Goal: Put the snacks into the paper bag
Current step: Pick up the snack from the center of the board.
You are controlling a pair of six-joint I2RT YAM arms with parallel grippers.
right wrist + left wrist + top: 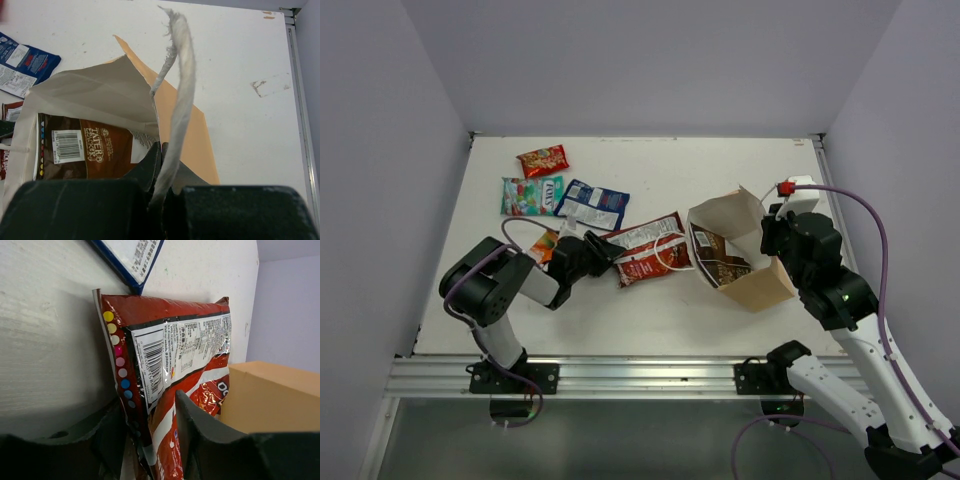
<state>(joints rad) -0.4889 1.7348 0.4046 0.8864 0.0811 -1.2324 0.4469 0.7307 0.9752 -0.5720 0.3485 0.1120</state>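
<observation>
Far-left corner of table (pixel 720 170): red packet (pixel 542 160). Just nearer, teal-green packet (pixel 531 196) and blue-white packet (pixel 593 204) side by side. Orange packet (pixel 546 245) beside left arm's wrist. Left gripper (pixel 608 254) low at table middle, jaws either side of red-white packet (pixel 650 258) end; pinching or not, cannot tell. Paper bag (pixel 760 285) on its side toward right edge, mouth facing left, dark brown packet (pixel 718 258) inside. Right gripper (pixel 165 170) pressed together on bag's white cord handle (pixel 177 90).

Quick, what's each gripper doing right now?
Left gripper: fingers around the red-and-white packet; grip cannot be told.
Right gripper: closed on the bag handle.
</observation>
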